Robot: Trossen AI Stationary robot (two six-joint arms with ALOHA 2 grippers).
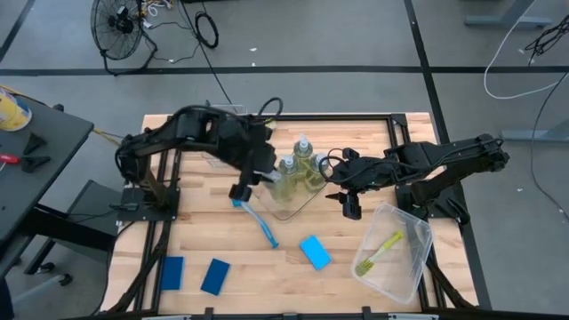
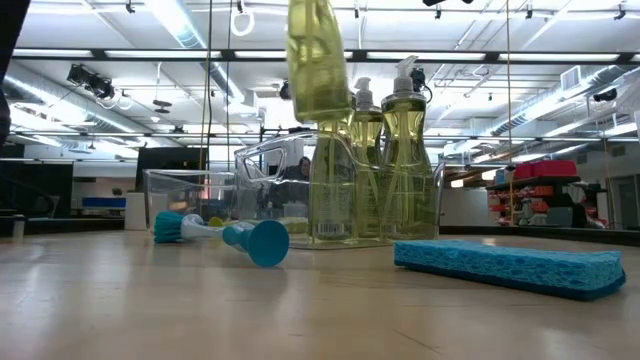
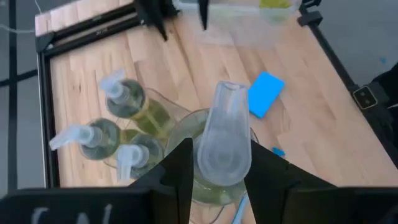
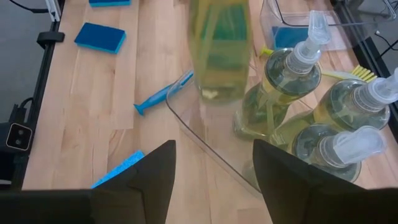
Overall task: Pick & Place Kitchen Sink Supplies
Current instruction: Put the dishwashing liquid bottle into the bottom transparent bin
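My left gripper (image 3: 214, 165) clamps the fourth bottle (image 3: 222, 140), lifted over the tray (image 4: 205, 140) at nine o'clock of the three bottles (image 1: 302, 162) there, ready for lowering; my right gripper (image 4: 214, 165) waits open at three o'clock.

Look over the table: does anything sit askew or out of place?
Yes. The blue dish brush lies loose on the bare wood beside the clear tray. The bin holding a yellow-green brush sits crooked at the table's corner. The left end effector holds a fourth bottle above the tray.

bottles (image 1: 303, 164): three upright on the tray, a fourth (image 2: 318, 60) lifted
sponges (image 1: 314, 252): flat on the tabletop
blue brush (image 1: 258, 220): lying flat
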